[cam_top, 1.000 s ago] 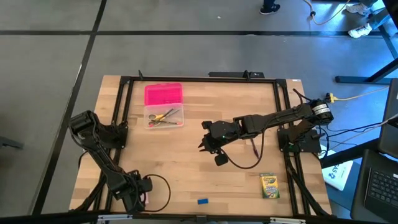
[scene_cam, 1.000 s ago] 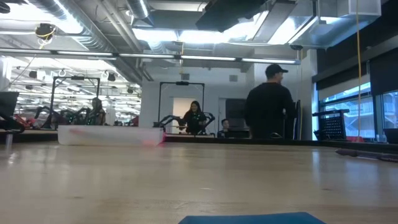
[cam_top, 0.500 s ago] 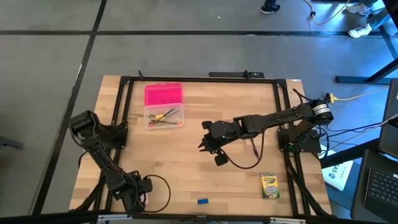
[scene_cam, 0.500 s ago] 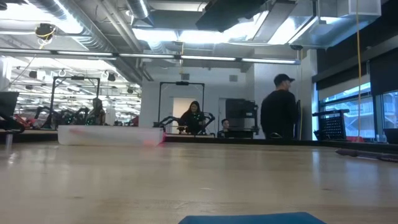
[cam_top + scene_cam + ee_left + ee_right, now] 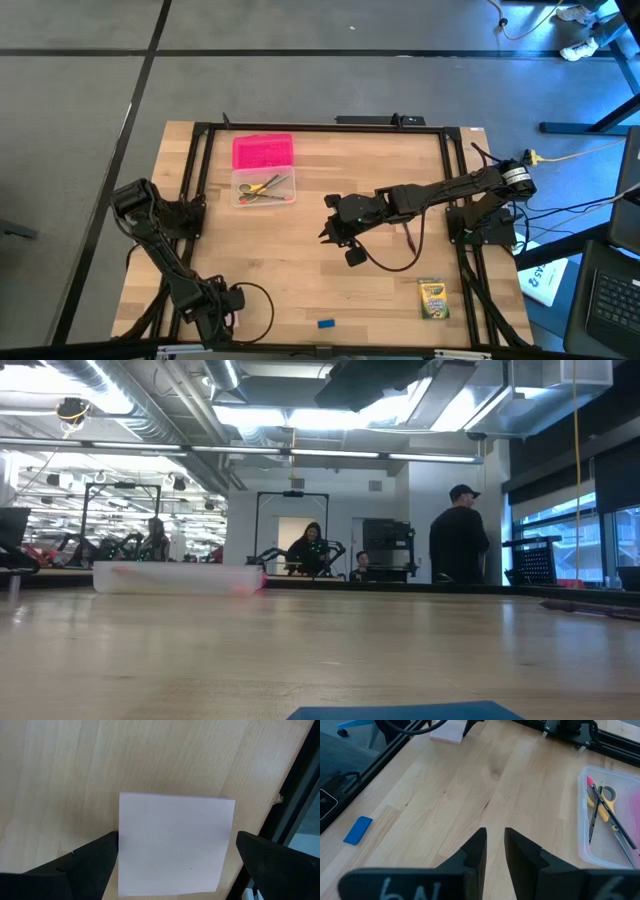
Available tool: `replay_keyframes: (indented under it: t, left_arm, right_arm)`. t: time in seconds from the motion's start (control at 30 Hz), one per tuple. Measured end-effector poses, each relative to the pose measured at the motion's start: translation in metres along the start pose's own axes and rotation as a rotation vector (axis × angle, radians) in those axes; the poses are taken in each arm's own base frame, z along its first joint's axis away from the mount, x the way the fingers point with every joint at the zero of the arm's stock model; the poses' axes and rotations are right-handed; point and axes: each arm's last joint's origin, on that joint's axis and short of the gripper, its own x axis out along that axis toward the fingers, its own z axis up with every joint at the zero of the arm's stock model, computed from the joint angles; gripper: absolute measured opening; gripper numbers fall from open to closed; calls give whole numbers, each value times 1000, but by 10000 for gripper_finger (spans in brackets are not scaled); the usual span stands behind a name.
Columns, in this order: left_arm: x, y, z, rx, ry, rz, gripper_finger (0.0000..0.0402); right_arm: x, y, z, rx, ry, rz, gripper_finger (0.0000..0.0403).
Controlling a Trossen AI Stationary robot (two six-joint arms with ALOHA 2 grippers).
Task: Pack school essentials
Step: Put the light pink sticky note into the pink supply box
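Note:
My left gripper (image 5: 177, 855) is open at the table's near left corner (image 5: 226, 318), pointing down, one finger on each side of the pale pink square notepad (image 5: 175, 842), which lies flat; I cannot tell whether a finger touches it. My right gripper (image 5: 494, 836) is slightly open, holds nothing and hovers over the table's middle (image 5: 330, 232). The clear box (image 5: 264, 188) holds the yellow-handled scissors (image 5: 607, 795), pencils and a pen; its pink lid (image 5: 263, 152) lies beyond it. The crayon box (image 5: 432, 298) and the blue eraser (image 5: 326, 323) lie flat near the near edge.
A black frame (image 5: 320, 127) runs round the tabletop. A dark cable (image 5: 385, 262) loops under the right arm. The eraser (image 5: 405, 712) lies right in front of the low camera. People stand in the room behind the table (image 5: 458, 540).
Neither arm nor any object on the table has moved. A person in the room behind the table has walked toward the right.

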Motion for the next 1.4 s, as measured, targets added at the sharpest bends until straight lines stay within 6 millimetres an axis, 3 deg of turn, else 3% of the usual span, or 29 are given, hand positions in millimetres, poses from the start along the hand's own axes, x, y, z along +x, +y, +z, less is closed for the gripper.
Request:
replay_keyframes:
  t: [1.17,1.4]
  left_arm:
    - [1,3,-4,-25,-47,47,392]
    - [1,4,-4,-26,-45,53,369]
  right_arm:
    - [0,0,0,0,0,0,71]
    - [0,0,0,0,0,0,71]
